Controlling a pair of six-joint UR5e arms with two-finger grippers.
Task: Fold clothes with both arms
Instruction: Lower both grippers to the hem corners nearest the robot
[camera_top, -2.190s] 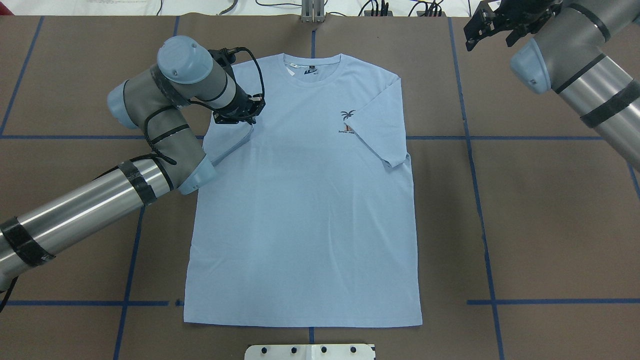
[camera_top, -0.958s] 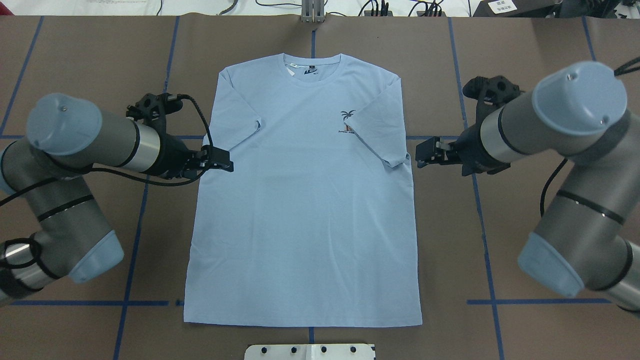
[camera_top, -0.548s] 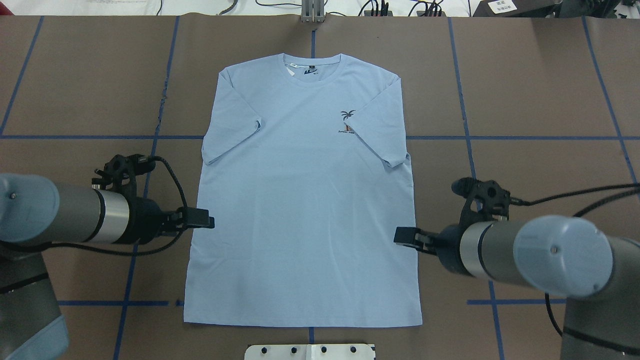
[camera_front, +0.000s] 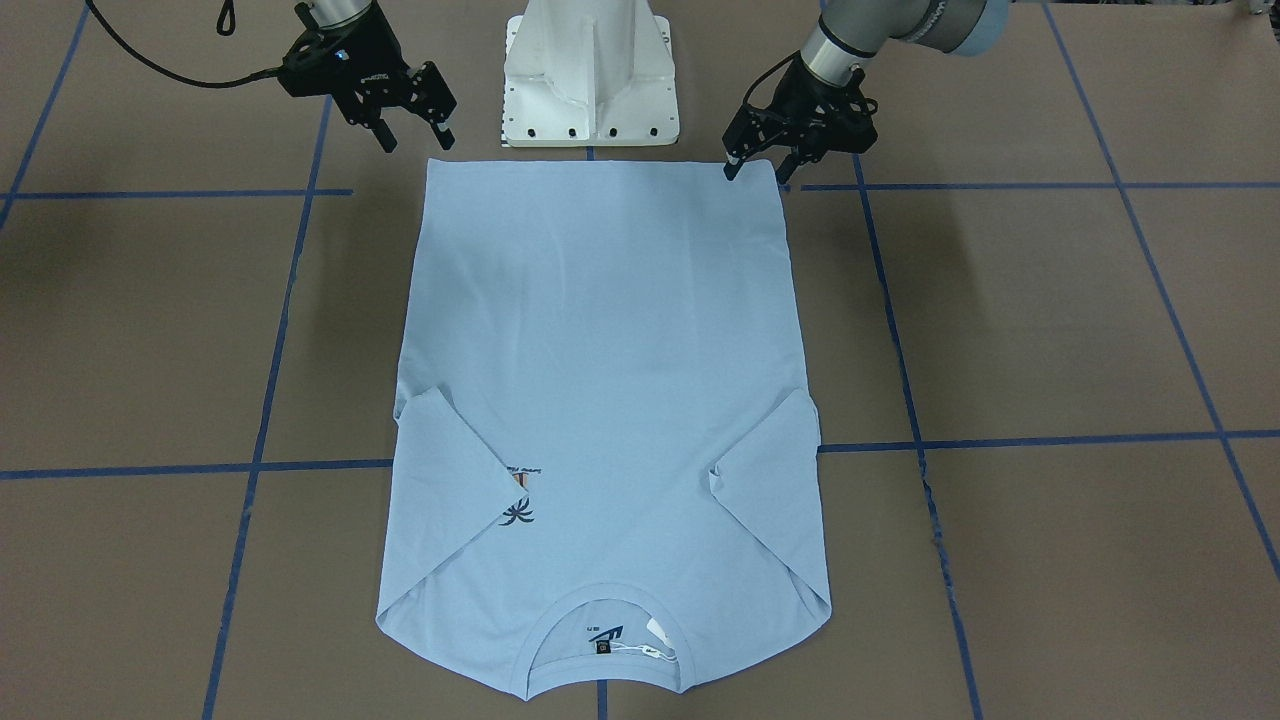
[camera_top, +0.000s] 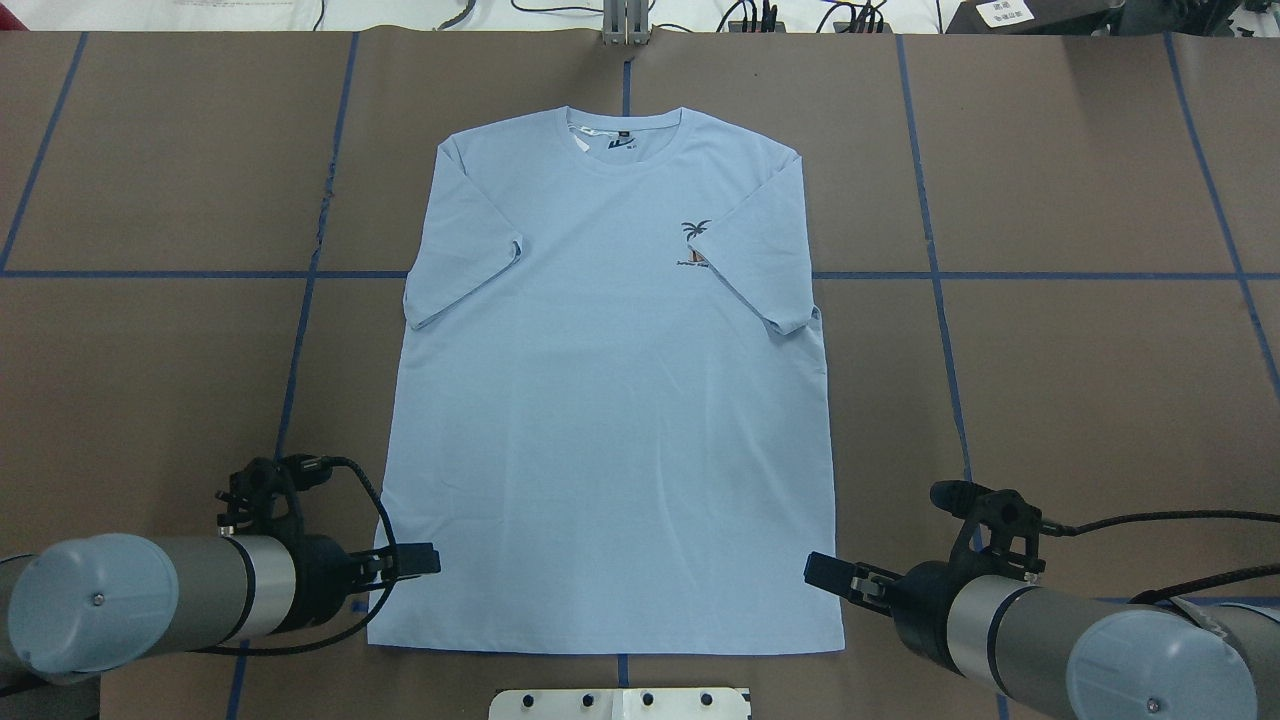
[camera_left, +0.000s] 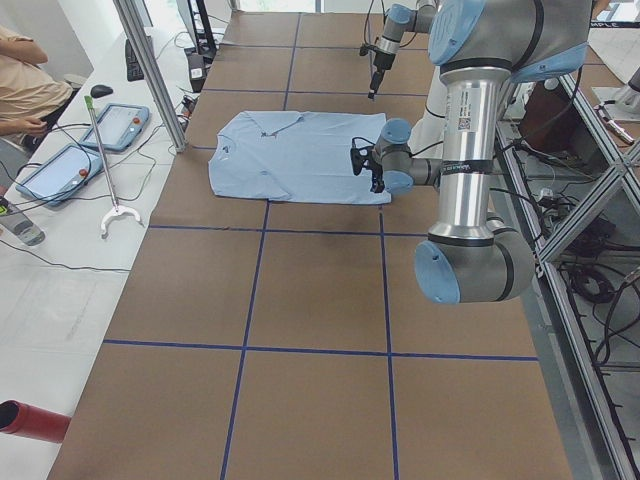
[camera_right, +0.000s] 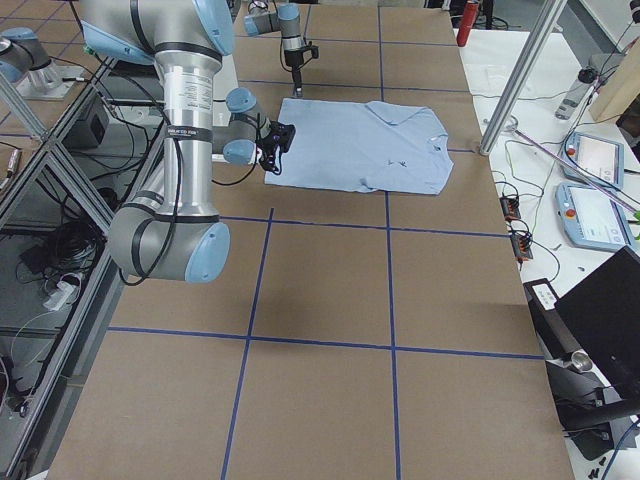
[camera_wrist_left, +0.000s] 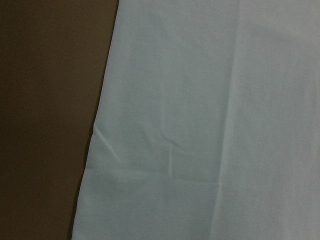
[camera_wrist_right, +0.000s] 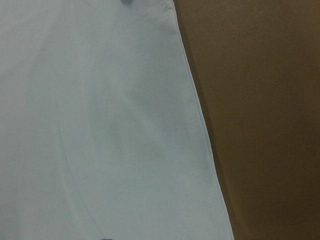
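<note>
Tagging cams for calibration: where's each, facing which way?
Front: across table, facing robot; left hand, right hand, pedestal.
Overhead: behind robot, looking down; left arm, right arm.
Left side: table's left end; left arm nearest.
Right side: right end; right arm nearest.
Left wrist: down on T-shirt edge; no body.
Right wrist: opposite edge; no clear body.
Shared: T-shirt everywhere.

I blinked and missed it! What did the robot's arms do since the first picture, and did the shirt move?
The left gripper left the folded left sleeve and the right gripper came in from the far corner; both slid along the sides of the T-shirt toward the robot. They hover open near its hem corners, holding nothing. The T-shirt lies flat as before, sleeves folded in.
</note>
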